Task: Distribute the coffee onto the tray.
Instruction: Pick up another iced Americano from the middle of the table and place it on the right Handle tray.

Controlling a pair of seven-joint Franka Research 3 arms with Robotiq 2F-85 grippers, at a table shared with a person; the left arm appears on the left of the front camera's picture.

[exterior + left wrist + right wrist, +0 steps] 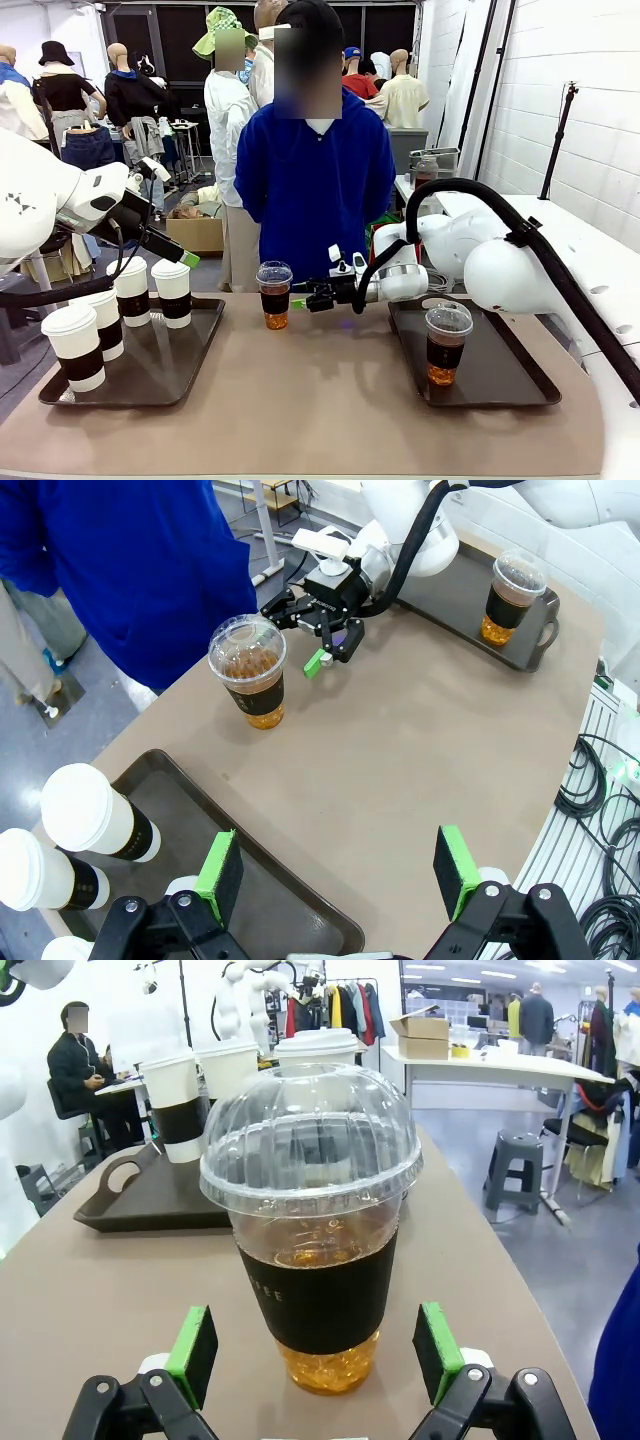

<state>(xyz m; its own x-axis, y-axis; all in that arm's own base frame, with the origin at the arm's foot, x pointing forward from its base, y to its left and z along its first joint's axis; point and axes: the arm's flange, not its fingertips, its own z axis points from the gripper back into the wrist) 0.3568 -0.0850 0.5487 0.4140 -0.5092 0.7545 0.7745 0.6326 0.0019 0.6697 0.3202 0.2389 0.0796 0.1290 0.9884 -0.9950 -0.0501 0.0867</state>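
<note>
A clear dome-lidded cup of brown coffee stands on the bare table between the two trays. My right gripper is open, level with the cup's lower half; its green pads are just short of the cup, not yet on either side of it. A second clear cup stands on the right tray. Several white lidded paper cups with brown sleeves stand on the left tray. My left gripper hangs open and empty above that tray.
A person in a blue sweater stands at the table's far edge, just behind the middle cup. Brown tabletop lies bare between the trays. Cables lie off the table's edge in the left wrist view.
</note>
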